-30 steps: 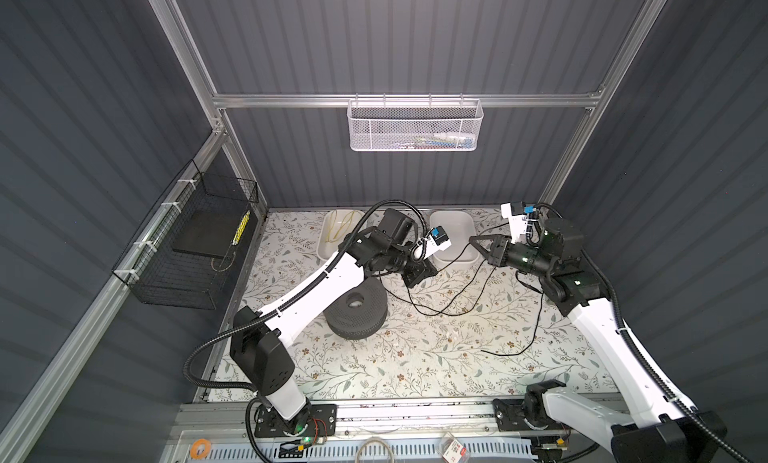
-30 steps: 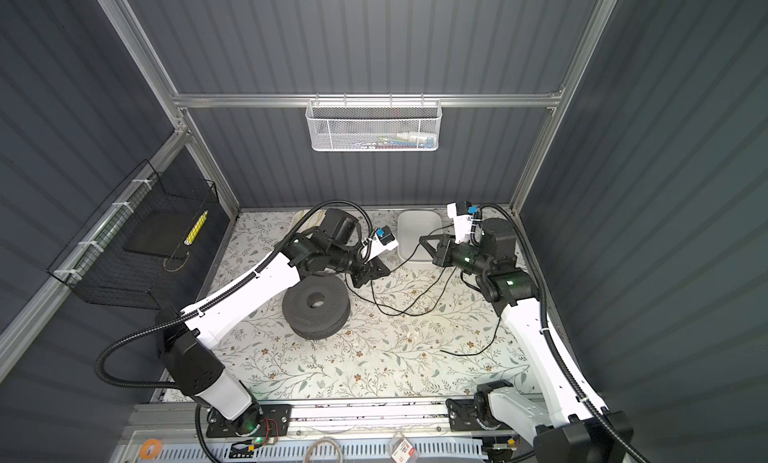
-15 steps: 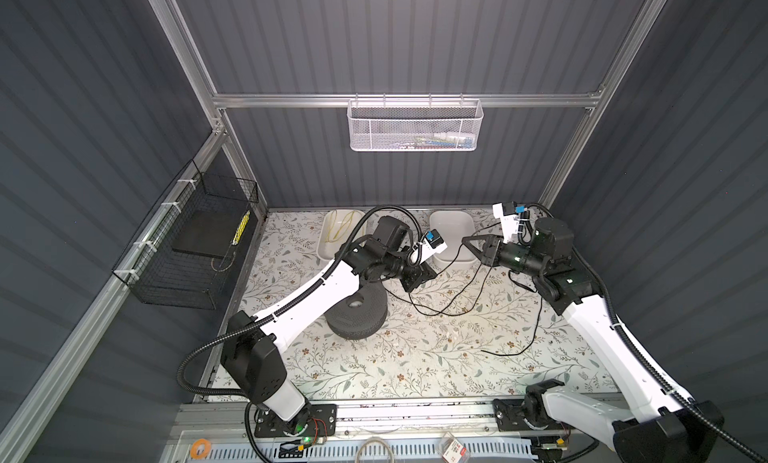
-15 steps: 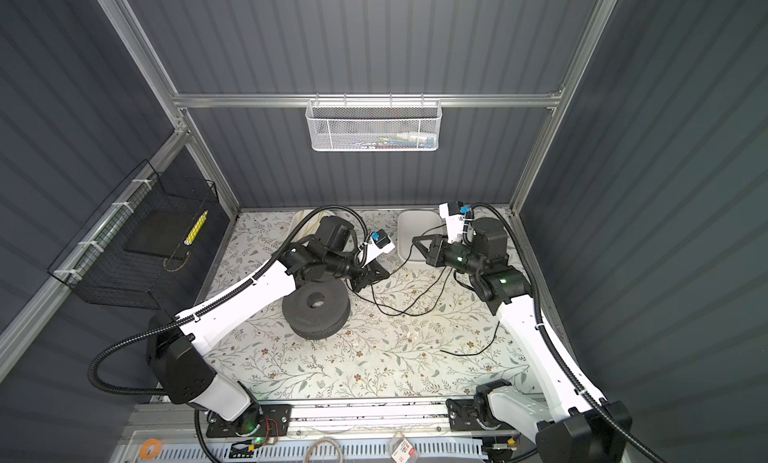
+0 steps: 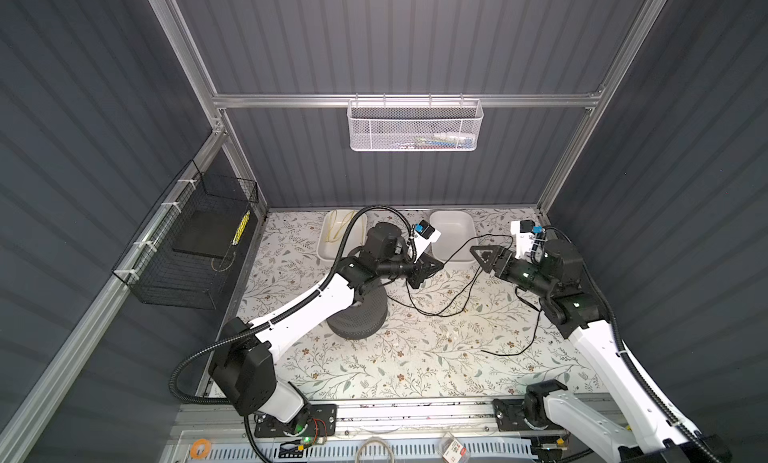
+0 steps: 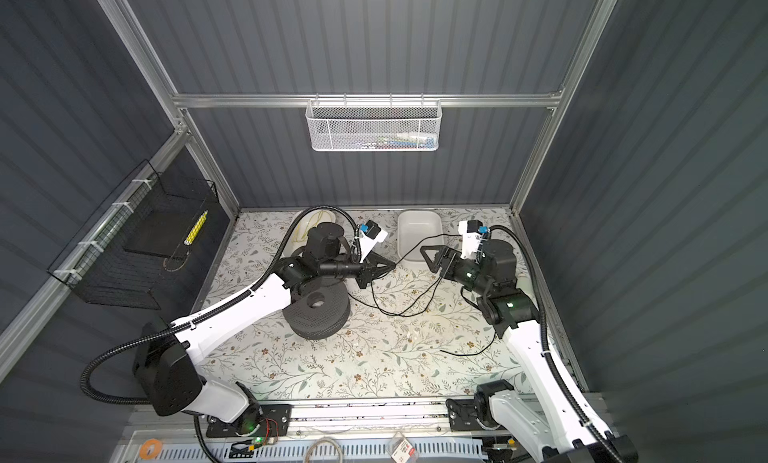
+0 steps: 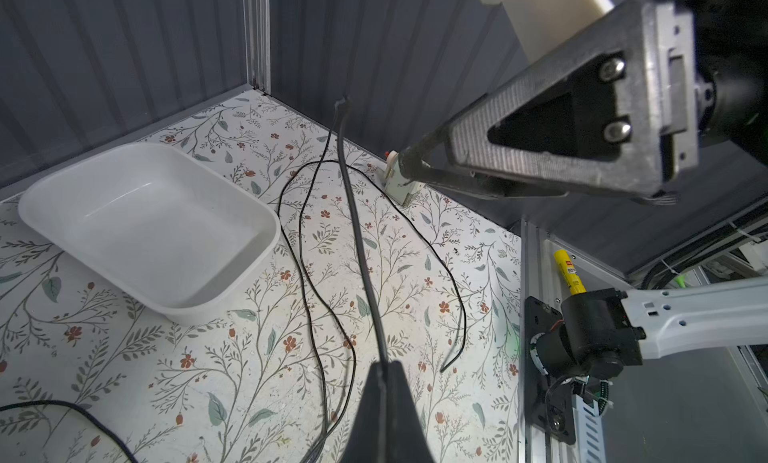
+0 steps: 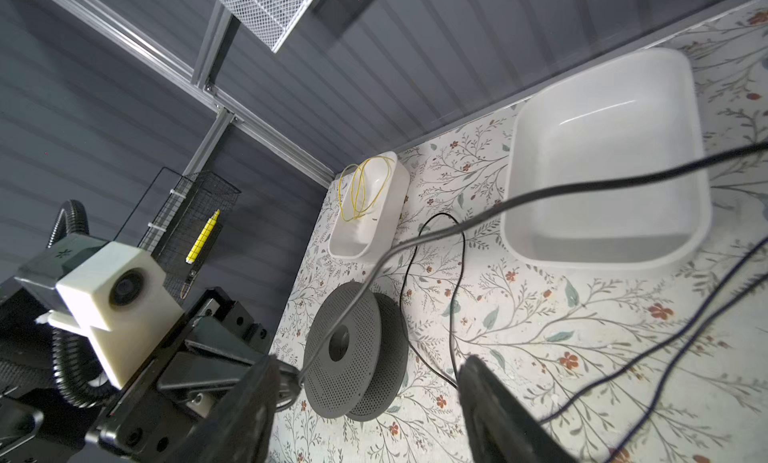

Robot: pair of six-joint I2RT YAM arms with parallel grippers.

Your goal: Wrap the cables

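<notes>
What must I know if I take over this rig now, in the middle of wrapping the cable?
Left pincer: shut on the cable, lifted above the table.
Right pincer: open, holding nothing; a raised strand passes close by it.
The rest of the cable lies in loose loops on the table between the arms, with a free end near the right arm.
Spool: bare, beside the left arm.
Done: nothing is wrapped yet.
Left: all the wrapping.
</notes>
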